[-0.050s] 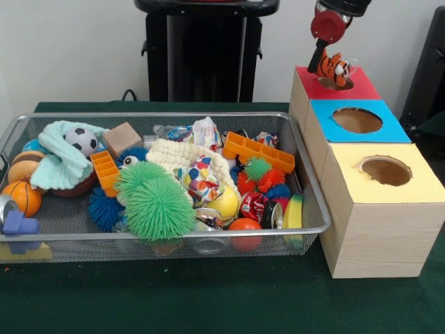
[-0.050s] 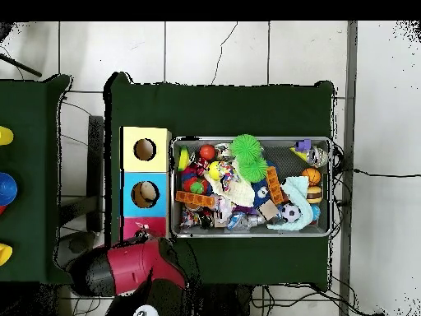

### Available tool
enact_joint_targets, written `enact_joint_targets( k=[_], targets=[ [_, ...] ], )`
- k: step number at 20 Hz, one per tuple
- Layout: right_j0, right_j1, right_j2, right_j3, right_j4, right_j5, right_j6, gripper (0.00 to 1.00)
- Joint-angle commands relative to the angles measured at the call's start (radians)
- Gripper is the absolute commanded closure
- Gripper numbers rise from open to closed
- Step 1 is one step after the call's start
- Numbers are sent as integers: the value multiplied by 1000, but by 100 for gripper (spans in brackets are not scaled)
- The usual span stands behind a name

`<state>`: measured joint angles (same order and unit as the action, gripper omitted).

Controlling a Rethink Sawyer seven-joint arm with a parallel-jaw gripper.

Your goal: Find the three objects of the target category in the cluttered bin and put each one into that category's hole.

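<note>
The gripper [image 1: 332, 61] hangs above the red box [image 1: 361, 89], the farthest of the three wooden boxes that stand in a row beside the wire bin [image 1: 313, 202], and it holds a small tiger toy [image 1: 332, 68] of orange with black stripes. The toy is just over the dark hole [image 1: 336, 84] in the red top, and its lower end seems almost at the rim of this hole, though I cannot tell if it touches. The long axis of the toy is tilted, from upper left to lower right in the front view, so it does not point straight down into the opening. I judge that the coming move depends on this one relation: the hole lies directly below the toy and a little to the right, so a small correction and a release should let it fall inside. In the overhead view the red arm [image 2: 131, 267] covers the red box, so the hole is hidden there. The blue box [image 1: 358, 122] and the yellow box [image 1: 389, 174] are nearer the camera, and the bin holds many things, among them a green spiky ball [image 1: 156, 205] and a soccer ball [image 1: 83, 140]
</note>
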<state>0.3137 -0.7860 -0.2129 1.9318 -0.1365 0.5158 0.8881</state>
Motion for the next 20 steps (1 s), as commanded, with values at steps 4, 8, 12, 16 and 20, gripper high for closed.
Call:
enact_joint_targets(
  k=[4,8,12,16,20],
  targets=[
    [13,33,-18,32,40,-22,338,100],
    [14,51,-14,43,41,-60,351,100],
    [-2,54,1,53,44,-87,351,100],
    [0,67,-1,51,38,-98,357,100],
    [11,85,-8,39,36,-98,363,100]
  ],
)
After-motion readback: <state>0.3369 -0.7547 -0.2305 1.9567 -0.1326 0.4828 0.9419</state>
